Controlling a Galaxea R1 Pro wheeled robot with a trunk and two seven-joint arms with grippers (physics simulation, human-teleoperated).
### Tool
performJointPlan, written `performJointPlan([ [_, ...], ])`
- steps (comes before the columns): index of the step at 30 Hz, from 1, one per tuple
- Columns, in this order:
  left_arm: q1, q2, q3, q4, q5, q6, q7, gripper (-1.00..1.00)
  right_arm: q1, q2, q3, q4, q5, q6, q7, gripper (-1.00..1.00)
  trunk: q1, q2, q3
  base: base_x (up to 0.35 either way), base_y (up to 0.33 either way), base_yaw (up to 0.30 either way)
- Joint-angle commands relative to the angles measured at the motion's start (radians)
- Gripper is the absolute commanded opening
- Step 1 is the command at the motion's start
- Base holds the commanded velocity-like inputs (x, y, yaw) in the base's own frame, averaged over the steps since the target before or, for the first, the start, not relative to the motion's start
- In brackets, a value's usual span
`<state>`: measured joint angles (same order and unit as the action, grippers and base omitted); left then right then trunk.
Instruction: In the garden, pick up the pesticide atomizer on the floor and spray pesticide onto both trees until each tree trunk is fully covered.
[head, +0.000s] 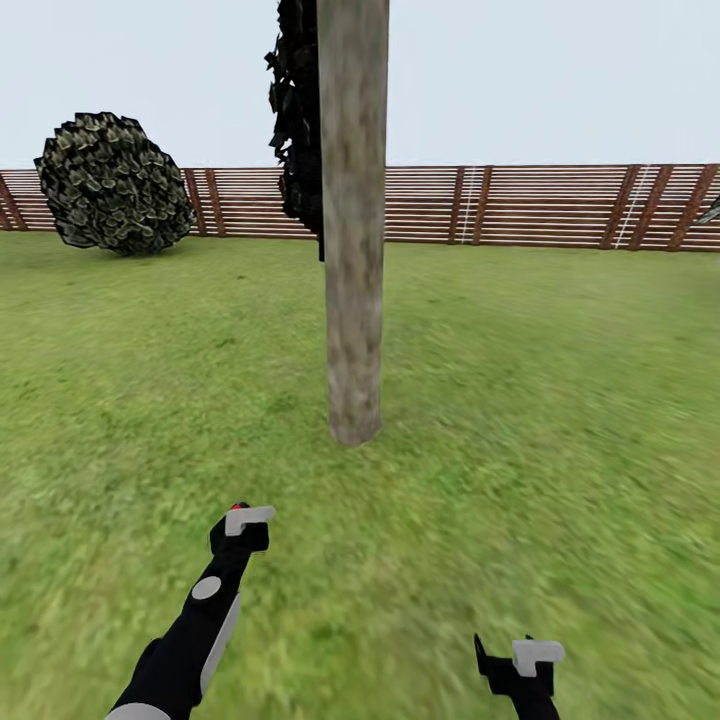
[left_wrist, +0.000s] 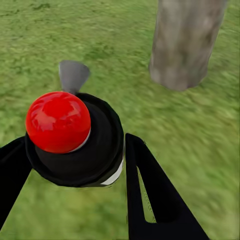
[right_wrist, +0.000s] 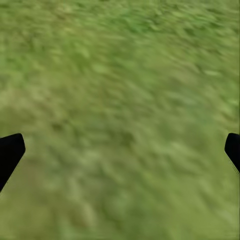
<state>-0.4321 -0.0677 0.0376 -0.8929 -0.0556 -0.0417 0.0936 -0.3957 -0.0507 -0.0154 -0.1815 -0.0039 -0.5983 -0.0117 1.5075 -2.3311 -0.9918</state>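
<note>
Gripping atomizer (left_wrist: 75, 137) in left pincer (left_wrist: 75, 170), tree trunk (head: 353, 220) ahead, right pincer (right_wrist: 120, 150) released over grass (right_wrist: 120, 75)

Grass lawn (head: 560, 400) under tree trunk (head: 353, 250)

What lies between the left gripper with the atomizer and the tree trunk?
Only bare grass: in the head view nothing stands between the left gripper, shut on the atomizer, and the tree trunk.

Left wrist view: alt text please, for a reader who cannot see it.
The left gripper, jaws closed around a black atomizer with a red cap, is held above the grass lawn. A pale mottled tree trunk rises from the lawn beyond it.
</note>
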Motion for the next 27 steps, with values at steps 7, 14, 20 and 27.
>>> performJointPlan([
  [7,0.002,0.001,-0.001,0.009,0.001,-0.003,-0.001,-1.0,0.0,-0.004,0.001,0.021,0.001,0.0,0.001,1.0,0.0,0.0,0.0,0.338,0.0,0.0],
  [14,0.003,0.008,-0.003,0.005,-0.006,0.014,-0.003,-1.0,0.0,-0.001,0.002,0.027,0.003,0.001,0.001,1.0,0.0,0.0,0.0,0.338,0.0,0.0],
  [20,0.003,0.01,-0.014,0.013,-0.012,0.061,-0.005,-1.0,0.0,0.002,0.004,0.025,0.005,0.001,0.004,1.0,0.0,0.0,0.0,0.337,0.0,0.0],
  [27,0.026,0.022,-0.013,0.019,-0.04,0.067,-0.011,-1.0,-0.001,0.005,0.015,0.017,0.01,0.001,0.009,1.0,0.0,0.0,0.0,0.111,0.0,0.0],
])
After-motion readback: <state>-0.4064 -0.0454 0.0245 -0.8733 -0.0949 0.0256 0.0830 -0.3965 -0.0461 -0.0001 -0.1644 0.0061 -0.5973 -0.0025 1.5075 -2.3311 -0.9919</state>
